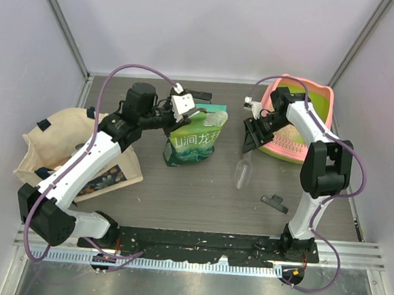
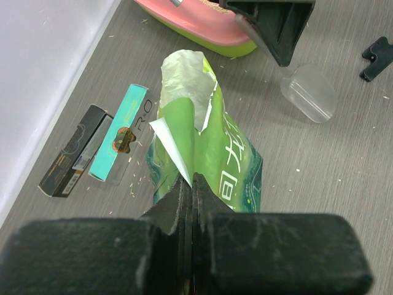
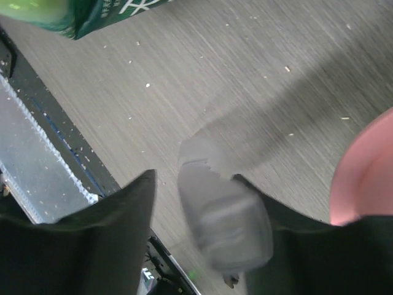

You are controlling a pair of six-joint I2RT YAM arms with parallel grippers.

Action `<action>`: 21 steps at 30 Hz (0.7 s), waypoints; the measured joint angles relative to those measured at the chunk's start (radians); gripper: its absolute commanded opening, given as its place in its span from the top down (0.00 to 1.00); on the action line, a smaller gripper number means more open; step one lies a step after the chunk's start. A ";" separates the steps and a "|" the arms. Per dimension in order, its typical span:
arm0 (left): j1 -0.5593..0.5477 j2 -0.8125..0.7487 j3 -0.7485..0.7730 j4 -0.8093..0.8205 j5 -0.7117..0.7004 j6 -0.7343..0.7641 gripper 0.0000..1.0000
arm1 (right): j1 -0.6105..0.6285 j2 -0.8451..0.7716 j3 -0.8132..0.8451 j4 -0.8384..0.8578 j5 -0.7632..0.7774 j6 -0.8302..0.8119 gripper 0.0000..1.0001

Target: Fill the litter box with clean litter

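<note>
The litter box [image 1: 320, 102], a pink tray with a green basin, stands at the back right and also shows as a pink rim [image 2: 196, 21] [image 3: 368, 172]. Pale clean litter [image 1: 292, 132] lies in its near part. My left gripper [image 1: 191, 113] [image 2: 187, 182] is shut on the torn top edge of the upright green bag [image 1: 194, 142] [image 2: 230, 160]. Just left of the box, my right gripper [image 1: 253, 138] [image 3: 195, 178] stands open. The clear scoop [image 1: 242, 169] [image 3: 224, 221] [image 2: 310, 92] shows blurred below its jaws, with a gap beside the left finger.
A beige tote bag [image 1: 50, 143] sits at the left under my left arm. Slim teal and black boxes [image 2: 120, 132] lie behind the green bag by the back wall. A small black clip [image 1: 274, 202] lies near the right arm's base. Loose granules dot the tabletop.
</note>
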 measured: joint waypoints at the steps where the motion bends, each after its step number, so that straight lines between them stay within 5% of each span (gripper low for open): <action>1: 0.000 0.000 0.000 0.000 0.000 -0.002 1.00 | 0.002 0.005 0.003 0.009 0.010 0.011 0.34; 2: 0.000 0.000 0.000 0.000 0.000 -0.003 1.00 | 0.003 0.007 0.004 0.017 0.021 0.016 0.26; 6: 0.000 0.000 0.000 0.002 0.001 -0.016 1.00 | 0.003 0.004 0.004 0.035 0.045 0.047 0.22; 21: 0.000 0.013 0.004 0.022 0.011 -0.077 1.00 | 0.138 -0.081 0.200 0.257 0.064 0.365 0.20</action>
